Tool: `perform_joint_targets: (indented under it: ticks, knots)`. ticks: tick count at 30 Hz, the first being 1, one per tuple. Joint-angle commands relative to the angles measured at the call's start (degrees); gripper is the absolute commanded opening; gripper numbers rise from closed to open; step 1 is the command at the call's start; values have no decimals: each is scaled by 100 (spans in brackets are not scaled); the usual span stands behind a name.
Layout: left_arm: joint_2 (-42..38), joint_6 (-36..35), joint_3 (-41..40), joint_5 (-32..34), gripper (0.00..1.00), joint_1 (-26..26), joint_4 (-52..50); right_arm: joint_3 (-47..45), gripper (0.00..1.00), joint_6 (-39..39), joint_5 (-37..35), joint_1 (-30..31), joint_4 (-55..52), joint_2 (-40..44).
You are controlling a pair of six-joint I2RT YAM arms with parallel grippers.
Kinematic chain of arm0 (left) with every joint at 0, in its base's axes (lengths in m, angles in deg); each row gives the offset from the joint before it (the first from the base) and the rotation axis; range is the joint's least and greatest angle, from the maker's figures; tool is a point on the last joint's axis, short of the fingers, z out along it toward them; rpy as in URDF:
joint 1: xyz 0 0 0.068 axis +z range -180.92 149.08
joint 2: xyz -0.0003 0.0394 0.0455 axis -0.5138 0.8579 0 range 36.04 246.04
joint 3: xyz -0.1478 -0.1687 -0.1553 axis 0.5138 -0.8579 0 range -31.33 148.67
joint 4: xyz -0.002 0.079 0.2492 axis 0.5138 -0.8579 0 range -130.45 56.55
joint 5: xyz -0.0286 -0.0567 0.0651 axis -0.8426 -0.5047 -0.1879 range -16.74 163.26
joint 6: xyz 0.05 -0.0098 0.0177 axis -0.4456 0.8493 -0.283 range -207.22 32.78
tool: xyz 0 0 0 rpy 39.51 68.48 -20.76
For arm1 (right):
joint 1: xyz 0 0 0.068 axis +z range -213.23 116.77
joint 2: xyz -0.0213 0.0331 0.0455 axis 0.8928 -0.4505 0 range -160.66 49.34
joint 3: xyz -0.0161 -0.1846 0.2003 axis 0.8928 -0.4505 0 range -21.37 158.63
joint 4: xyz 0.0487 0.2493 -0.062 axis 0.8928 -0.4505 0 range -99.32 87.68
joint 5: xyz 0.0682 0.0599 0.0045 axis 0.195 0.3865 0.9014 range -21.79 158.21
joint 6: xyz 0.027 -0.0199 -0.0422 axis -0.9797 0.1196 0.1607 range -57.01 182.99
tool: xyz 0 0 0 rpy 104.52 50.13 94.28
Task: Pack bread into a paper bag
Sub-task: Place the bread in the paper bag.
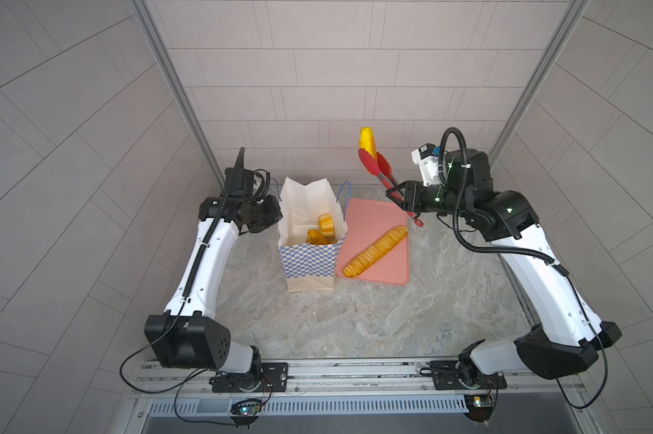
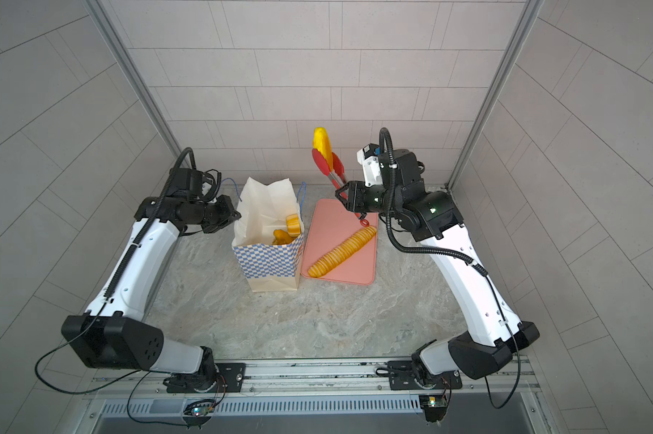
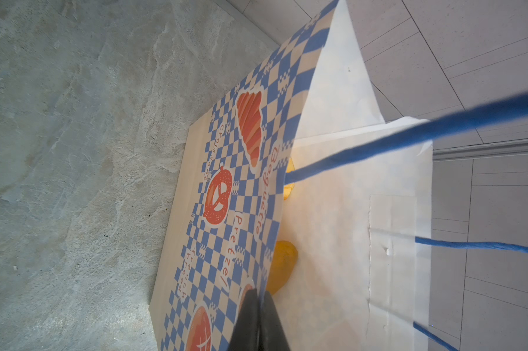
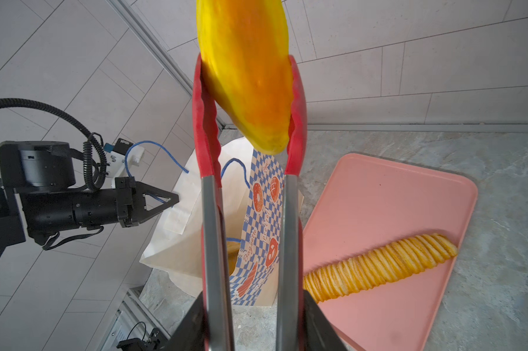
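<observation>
Right wrist view: an oval roll (image 4: 247,76) is being pinched between the red tips of the red tongs (image 4: 202,121). The steel arms of that tool are being squeezed by the right gripper (image 1: 395,194), which is thus being closed on the tongs and not on the bread itself. In both top views the tongs are being pointed up and away toward the back wall (image 1: 317,112), their long axis steeply raised, so the roll is being held high in the air beyond the far end of the pink tray (image 1: 370,218). The paper bag (image 1: 309,259) is standing upright on the table (image 1: 355,319) just beside the tray, toward the robot's left of the roll and well below it. That sideways-and-down offset is judged to be what the coming move is turning on. The bag's left wall is being clamped near its rim by the left gripper (image 4: 171,202), jaws narrow on the paper, so the mouth is being held wide. The left arm is nearer the bag but is being occupied there, and the carrying is being left to the right arm. Low inside, two pieces of bread (image 1: 325,224) are being seen, with plain room above them. The bag's tray-side rim is being judged the edge to clear. The ridged baguette (image 1: 377,250) is lying slantwise on the tray, well apart from the tong tips, not yet packed.
</observation>
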Motion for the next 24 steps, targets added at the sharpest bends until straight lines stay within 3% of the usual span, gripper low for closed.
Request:
perform_joint_targets:
  ticks: [1, 16, 24]
  knots:
    - [-37, -55, -24, 5, 0, 38, -26, 131, 44, -81, 43, 193, 401, 128]
    - [-51, -24, -19, 36, 0, 37, -27, 702, 45, 297, -701, 1529, -43, -419]
    - [-71, -24, -33, 37, 0, 40, -28, 618, 46, 385, -1050, 1938, -217, -584]
